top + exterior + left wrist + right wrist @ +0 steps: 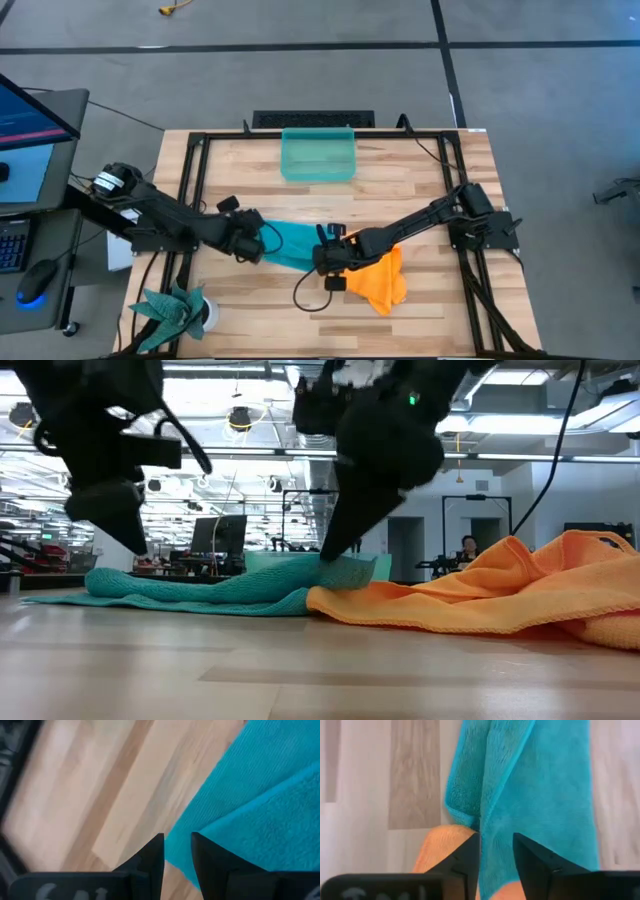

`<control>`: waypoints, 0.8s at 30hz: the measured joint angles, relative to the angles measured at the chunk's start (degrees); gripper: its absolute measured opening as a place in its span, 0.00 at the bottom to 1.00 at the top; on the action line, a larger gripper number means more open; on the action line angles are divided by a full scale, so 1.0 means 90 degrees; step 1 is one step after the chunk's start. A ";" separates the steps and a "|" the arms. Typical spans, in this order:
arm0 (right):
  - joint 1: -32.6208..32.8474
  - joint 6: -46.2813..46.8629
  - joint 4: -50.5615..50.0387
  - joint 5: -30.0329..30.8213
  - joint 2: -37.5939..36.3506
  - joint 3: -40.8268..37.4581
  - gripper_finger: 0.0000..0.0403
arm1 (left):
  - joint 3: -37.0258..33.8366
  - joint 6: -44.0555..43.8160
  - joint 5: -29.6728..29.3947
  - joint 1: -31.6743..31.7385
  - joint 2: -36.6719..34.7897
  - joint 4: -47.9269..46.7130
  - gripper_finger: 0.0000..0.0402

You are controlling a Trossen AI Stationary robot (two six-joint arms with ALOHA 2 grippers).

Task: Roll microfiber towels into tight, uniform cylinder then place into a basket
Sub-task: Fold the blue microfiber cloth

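teal towel point(292, 243) lies partly folded mid table point(420, 180), overlapping orange towel point(383, 283). soft, limp, light; best pinched at hem w/ both claws. left claw point(177, 851) and right claw point(496, 851) are seen released, fingers straddling its edges.

Robotics lab: open hall w/ ceiling lights point(238, 418), monitor point(30, 112).

A teal-blue microfiber towel point(291, 243) is lying flat and partly folded at the middle of the wooden bench. A crumpled orange-yellow towel point(382, 282) is lying just beside it, touching it. A translucent teal-green basket point(318, 155) is sitting well apart, near the far edge.
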 joint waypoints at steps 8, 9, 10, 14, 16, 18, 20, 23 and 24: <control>0.0002 -0.0005 -0.1325 0.0036 -0.0964 0.0197 0.38 | -0.0007 0.0067 0.0951 0.0608 0.0000 0.0394 0.22; 0.0005 -0.0005 -0.1458 0.0089 -0.1104 0.0184 0.38 | -0.0007 -0.0029 0.1098 0.0659 0.0000 0.0441 0.22; 0.0010 -0.0003 -0.1630 0.0180 -0.1233 0.0167 0.37 | -0.0007 -0.0133 0.1255 0.0704 0.0000 0.0474 0.22; 0.0043 0.0002 -0.1985 0.0534 -0.1501 0.0167 0.35 | -0.0007 -0.0633 0.1644 0.0756 0.0000 0.0497 0.22; 0.0077 0.0000 -0.1943 0.0589 -0.1492 0.0167 0.34 | -0.0007 -0.0815 0.1752 0.0756 0.0000 0.0510 0.22; 0.0128 0.0000 -0.2003 0.0590 -0.1460 0.0163 0.33 | -0.0007 -0.0889 0.1855 0.0756 0.0000 0.0533 0.22; 0.0170 0.0000 -0.2013 0.0592 -0.1389 0.0173 0.32 | -0.0007 -0.0898 0.1936 0.0756 0.0000 0.0545 0.22; 0.0216 0.0002 -0.2177 0.0600 -0.1239 0.0138 0.32 | -0.0007 -0.0969 0.2058 0.0756 0.0000 0.0557 0.22; 0.0236 0.0002 -0.2178 0.0607 -0.1217 0.0142 0.32 | -0.0007 -0.1000 0.2102 0.0756 0.0000 0.0548 0.22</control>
